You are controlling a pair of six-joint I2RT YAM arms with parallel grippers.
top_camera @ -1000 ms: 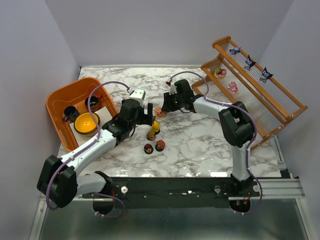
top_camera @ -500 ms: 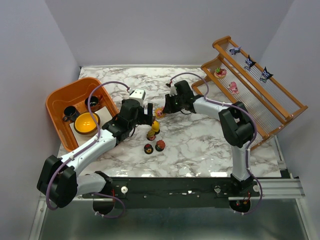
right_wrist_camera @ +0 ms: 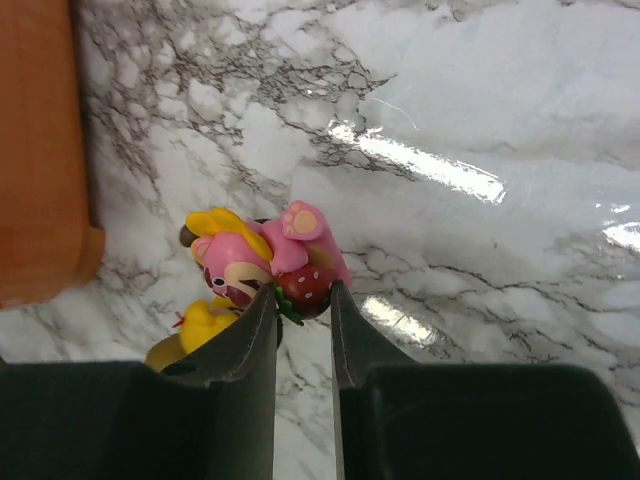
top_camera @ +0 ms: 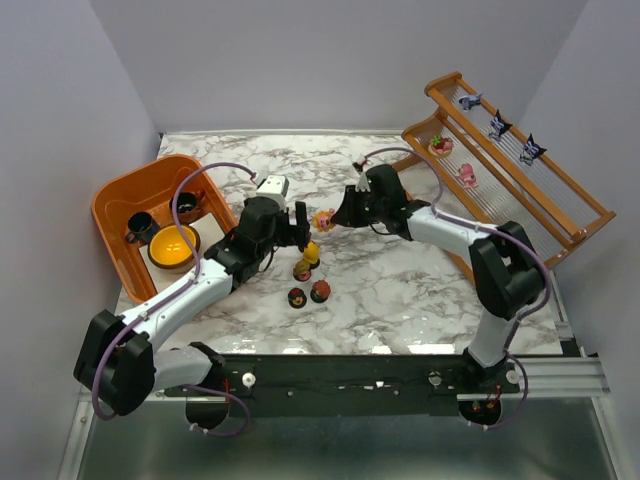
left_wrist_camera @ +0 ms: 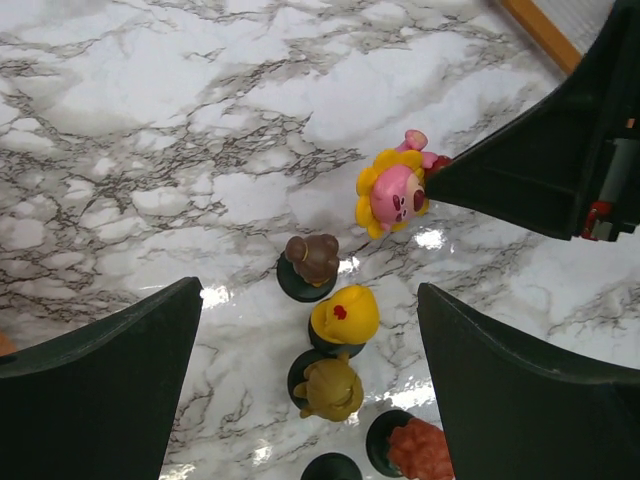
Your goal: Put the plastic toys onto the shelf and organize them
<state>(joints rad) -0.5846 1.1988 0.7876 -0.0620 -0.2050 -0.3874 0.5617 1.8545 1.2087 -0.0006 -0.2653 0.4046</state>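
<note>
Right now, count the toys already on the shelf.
5. Three purple-black toys sit spaced along the upper rods of the shelf; two pink toys sit on its lower rods. None appears hidden.

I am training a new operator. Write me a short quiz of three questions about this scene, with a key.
1. True or false: the left fingers are shut on a brown figure.
2. What do the right fingers hold? A. the pink toy; B. a cup; C. a bowl.
3. How many toys sit on the shelf?
Key: 1 false; 2 A; 3 five.
</note>
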